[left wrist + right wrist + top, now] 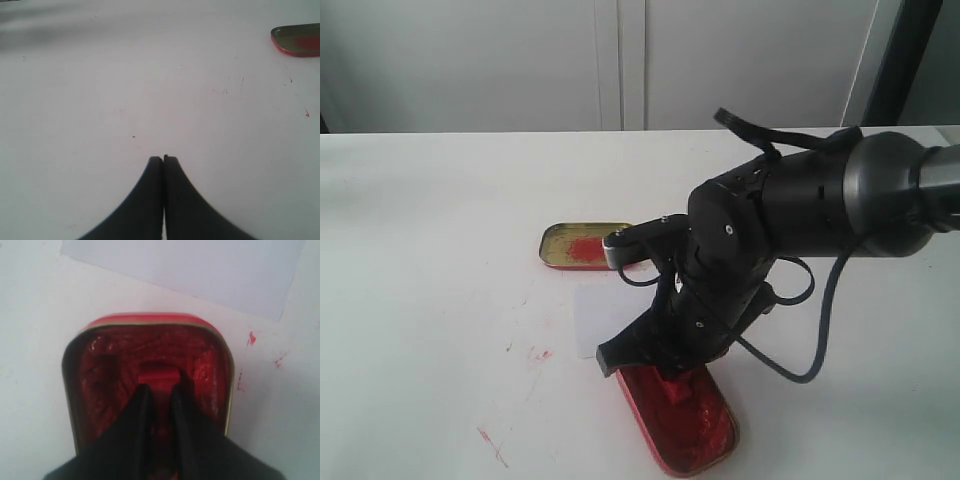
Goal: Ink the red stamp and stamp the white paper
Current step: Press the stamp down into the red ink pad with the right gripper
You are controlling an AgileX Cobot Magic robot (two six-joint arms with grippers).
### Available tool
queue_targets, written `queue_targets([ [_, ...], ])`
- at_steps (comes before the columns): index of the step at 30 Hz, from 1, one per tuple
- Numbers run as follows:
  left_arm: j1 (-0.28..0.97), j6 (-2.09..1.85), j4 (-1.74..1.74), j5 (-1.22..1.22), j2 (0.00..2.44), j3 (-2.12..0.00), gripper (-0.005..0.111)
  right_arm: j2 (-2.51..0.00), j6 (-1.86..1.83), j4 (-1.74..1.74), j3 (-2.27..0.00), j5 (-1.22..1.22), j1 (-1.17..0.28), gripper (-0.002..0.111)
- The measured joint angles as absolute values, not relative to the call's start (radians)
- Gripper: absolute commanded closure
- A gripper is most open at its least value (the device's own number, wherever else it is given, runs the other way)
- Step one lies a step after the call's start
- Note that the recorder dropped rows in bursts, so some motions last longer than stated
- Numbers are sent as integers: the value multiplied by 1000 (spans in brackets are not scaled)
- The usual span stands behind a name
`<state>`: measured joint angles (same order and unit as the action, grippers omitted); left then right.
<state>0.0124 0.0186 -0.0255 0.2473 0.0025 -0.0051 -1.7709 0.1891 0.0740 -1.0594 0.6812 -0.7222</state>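
While the red stamp [158,376] is clenched between the jaws of the right tool [162,385], its face appears to be pressed into the red paste of the oval ink tin [712,440], at the lower middle of the exterior view. The inking step is therefore judged to be in hand. The white paper [598,312] lies just beyond the tin, near the centre of that frame, and no print is seen on its visible part. The left tool [163,160] is pinched shut on nothing above the bare counter [100,90]. Next, a straight lift out of the tin would be called for, then a short carry over the paper and a flat, firm press, with the grip held tight so that the stamp is not left stuck in the paste.
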Motion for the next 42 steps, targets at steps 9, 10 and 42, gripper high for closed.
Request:
queue_targets([
  [9,12,19,-25,247,3,-5,107,-1771,78,201,-1059,679,-673,108],
  [10,12,19,-25,247,3,-5,107,-1771,74,205,-1059,679,-671,108],
  [42,12,19,-25,247,3,-5,107,-1822,13,316,-1064,665,-670,108],
])
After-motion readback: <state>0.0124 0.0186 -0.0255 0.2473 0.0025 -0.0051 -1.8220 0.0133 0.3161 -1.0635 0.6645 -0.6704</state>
